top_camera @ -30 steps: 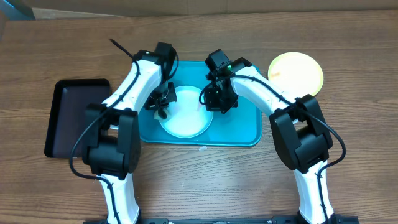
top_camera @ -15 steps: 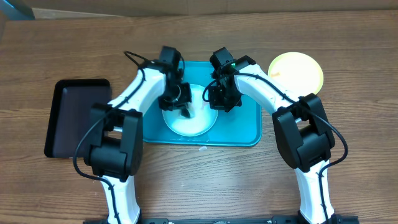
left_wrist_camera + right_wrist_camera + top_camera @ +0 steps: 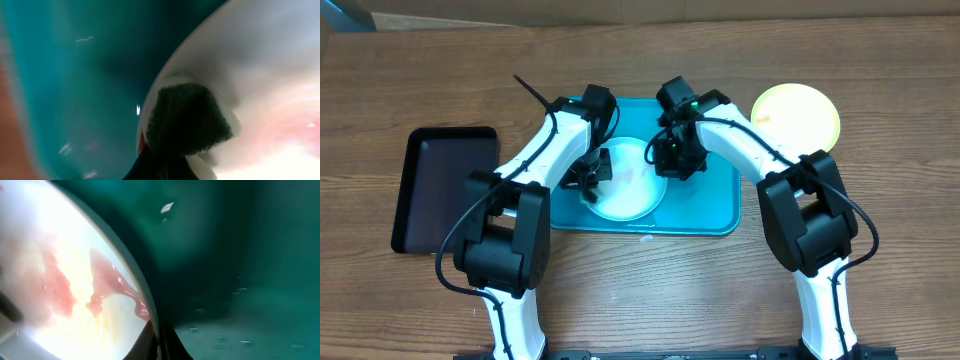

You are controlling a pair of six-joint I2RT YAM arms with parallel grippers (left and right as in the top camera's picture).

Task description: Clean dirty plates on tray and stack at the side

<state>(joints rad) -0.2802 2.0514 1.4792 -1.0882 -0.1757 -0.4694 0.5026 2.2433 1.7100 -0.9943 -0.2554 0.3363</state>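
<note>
Overhead, left pincer [image 3: 590, 177], gripping a sponge [image 3: 185, 117], has slid back across the smeared plate [image 3: 632, 196]; right pincer [image 3: 670, 160] clamps its rim.

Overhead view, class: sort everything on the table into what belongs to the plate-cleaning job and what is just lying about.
Belongs to the job: teal tray; smeared plate on it; yellow-green plate at the side; scouring sponge.
Lying about: black tray; white scrap.

From high up we look straight down on the whole table [image 3: 900, 270]. Our two wrist views sit very close, both seeing the same plate [image 3: 625, 198] rim and tray [image 3: 715, 212].
</note>
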